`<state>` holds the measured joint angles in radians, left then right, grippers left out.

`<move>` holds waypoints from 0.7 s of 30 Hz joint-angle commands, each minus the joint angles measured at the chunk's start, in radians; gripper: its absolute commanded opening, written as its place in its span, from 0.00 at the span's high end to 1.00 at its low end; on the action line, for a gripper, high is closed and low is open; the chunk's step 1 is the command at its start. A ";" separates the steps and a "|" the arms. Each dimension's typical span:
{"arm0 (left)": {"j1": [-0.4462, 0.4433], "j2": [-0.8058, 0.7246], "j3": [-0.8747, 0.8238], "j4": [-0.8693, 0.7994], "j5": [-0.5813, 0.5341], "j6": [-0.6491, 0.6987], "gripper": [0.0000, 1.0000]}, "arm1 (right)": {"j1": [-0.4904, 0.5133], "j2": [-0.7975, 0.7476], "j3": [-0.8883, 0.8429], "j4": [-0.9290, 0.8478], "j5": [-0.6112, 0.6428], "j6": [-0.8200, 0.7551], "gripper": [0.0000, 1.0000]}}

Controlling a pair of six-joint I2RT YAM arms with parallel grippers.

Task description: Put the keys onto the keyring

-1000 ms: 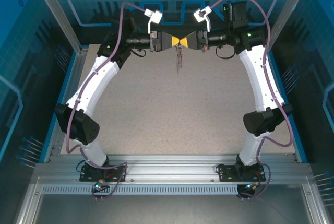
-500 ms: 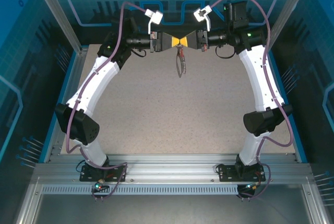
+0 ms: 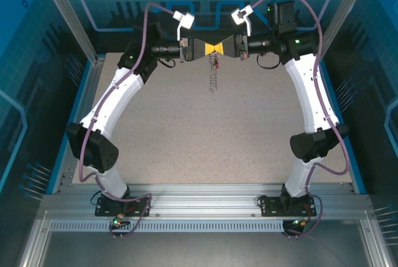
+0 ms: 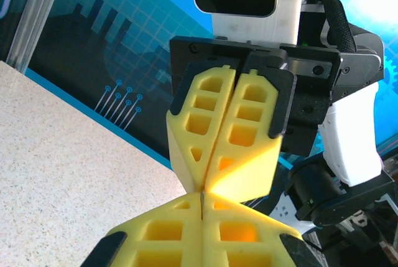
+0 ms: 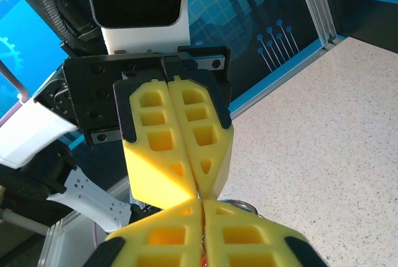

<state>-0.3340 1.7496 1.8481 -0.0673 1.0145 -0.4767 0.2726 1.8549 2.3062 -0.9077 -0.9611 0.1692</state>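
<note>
Fingertips of left gripper (image 3: 211, 49) and right gripper (image 3: 217, 49) met nose to nose at upper centre of the overhead frame. Both pairs of yellow pads (image 4: 249, 136) were pressed to a hairline slit. Just beneath that junction the keyring (image 3: 213, 74) dangled, clear of the table (image 3: 205, 142). The right wrist view added a silvery ring (image 5: 239, 205) beside its pads and, possibly, a red speck (image 5: 201, 256) in the slit. Which pair pinched the keyring was unclear.
</note>
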 commanded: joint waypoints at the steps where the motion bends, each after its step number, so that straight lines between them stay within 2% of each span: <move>1: -0.005 -0.009 -0.033 0.129 -0.018 -0.073 1.00 | -0.028 -0.053 -0.070 0.128 -0.011 0.091 0.73; 2: -0.003 -0.012 -0.042 0.169 -0.022 -0.101 1.00 | -0.045 -0.081 -0.118 0.186 -0.011 0.128 0.69; 6: -0.001 -0.014 -0.042 0.245 -0.023 -0.162 1.00 | -0.091 -0.191 -0.287 0.354 0.028 0.225 0.63; 15: -0.002 -0.007 -0.004 0.290 -0.042 -0.208 1.00 | -0.076 -0.402 -0.597 0.466 0.241 0.235 0.50; 21: -0.002 -0.003 0.012 0.300 -0.048 -0.221 1.00 | -0.002 -0.486 -0.706 0.480 0.376 0.205 0.40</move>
<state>-0.3340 1.7500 1.8114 0.1780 0.9764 -0.6750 0.2310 1.3983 1.6287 -0.4702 -0.6830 0.3904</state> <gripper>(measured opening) 0.052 0.594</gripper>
